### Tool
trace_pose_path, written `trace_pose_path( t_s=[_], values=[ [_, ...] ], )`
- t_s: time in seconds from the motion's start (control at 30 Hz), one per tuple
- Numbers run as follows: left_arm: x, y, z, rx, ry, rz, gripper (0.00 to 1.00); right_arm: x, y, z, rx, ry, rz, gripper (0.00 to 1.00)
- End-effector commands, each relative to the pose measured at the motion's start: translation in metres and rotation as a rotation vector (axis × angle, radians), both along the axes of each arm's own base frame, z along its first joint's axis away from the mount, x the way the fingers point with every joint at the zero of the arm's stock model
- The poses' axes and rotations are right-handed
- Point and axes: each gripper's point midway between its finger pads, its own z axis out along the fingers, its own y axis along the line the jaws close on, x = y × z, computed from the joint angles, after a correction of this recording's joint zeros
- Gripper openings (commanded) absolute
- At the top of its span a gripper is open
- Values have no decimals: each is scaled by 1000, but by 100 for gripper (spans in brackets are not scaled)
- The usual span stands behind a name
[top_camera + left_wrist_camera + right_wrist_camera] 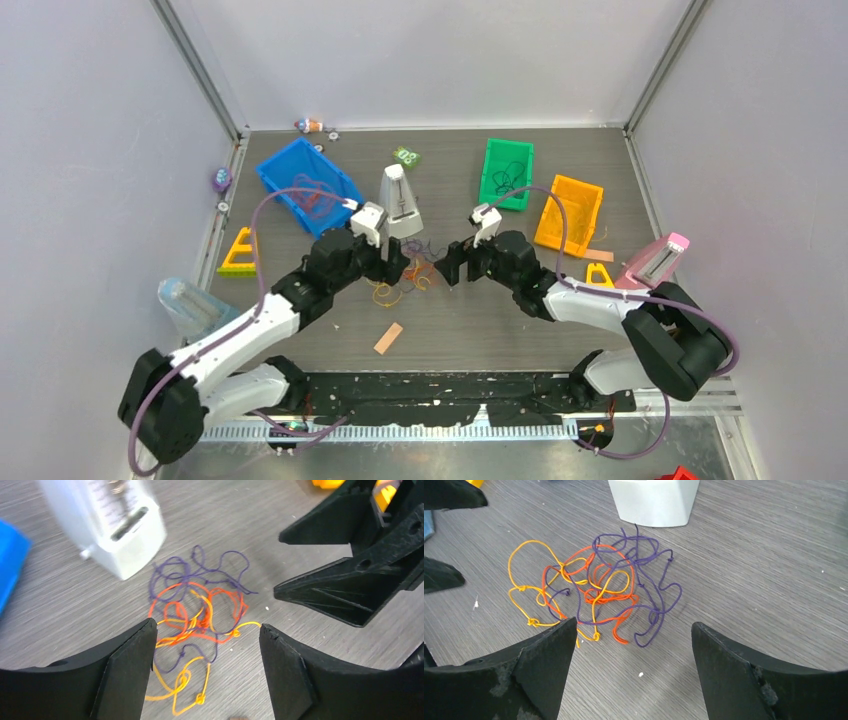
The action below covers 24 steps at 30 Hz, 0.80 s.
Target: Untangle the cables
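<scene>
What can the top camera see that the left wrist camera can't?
Only the top camera shows the green bin at the back and the pink-topped block on the right. The left wrist camera gets close enough to show the small knots in the yellow cable. Both show the tangled cables, the white box beside them, and the left gripper and right gripper, both open, facing each other across the tangle.
</scene>
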Motion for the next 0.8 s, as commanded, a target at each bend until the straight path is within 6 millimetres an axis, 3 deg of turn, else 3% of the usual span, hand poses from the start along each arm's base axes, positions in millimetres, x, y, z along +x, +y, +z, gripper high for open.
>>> trace_pose_path(
  t_s=[0.0, 0.1, 0.27, 0.57, 0.67, 0.77],
  values=[
    [-8, 53, -9, 52, 81, 248, 78, 9, 18, 36, 95, -97, 35, 89],
    [-17, 63, -25, 14, 155, 284, 77, 4, 26, 37, 91, -106, 86, 88],
    [-18, 60, -51, -28, 280, 283, 69, -7, 41, 40, 102, -113, 169, 83],
    [7, 48, -70, -68, 372, 280, 56, -28, 90, 25, 33, -94, 329, 78],
    [15, 44, -72, -83, 382, 277, 42, -26, 105, 14, -17, -76, 336, 73],
    [20, 41, -70, -78, 368, 265, 16, -26, 113, 3, -54, -50, 330, 63]
  ],
)
